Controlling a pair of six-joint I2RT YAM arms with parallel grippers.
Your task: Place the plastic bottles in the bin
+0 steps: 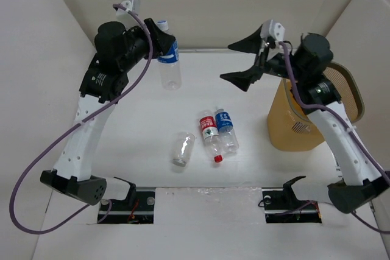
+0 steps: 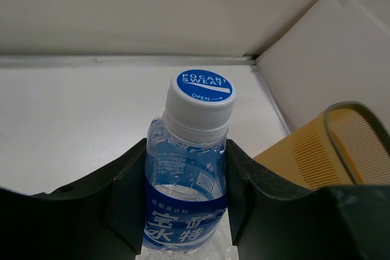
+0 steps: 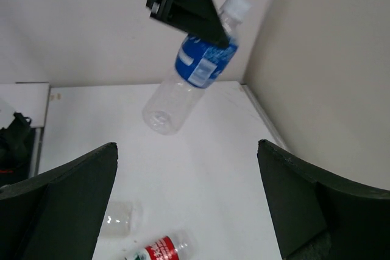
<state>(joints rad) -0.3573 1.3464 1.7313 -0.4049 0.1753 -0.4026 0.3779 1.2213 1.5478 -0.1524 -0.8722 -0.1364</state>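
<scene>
My left gripper (image 1: 163,42) is shut on a blue-labelled bottle (image 1: 169,65) with a white cap and holds it high above the far part of the table; its fingers (image 2: 125,193) clamp the bottle (image 2: 186,175) at the label. The right wrist view shows the same bottle (image 3: 194,71) hanging in the air. My right gripper (image 1: 251,60) is open wide and empty, in the air left of the orange-yellow mesh bin (image 1: 298,114). On the table lie a red-labelled bottle (image 1: 210,135), a blue-labelled bottle (image 1: 226,127) touching it, and an unlabelled bottle (image 1: 181,149).
White walls close the table at the back and both sides. The bin stands at the right, against the right wall, partly hidden behind my right arm; its grey rim shows in the left wrist view (image 2: 359,144).
</scene>
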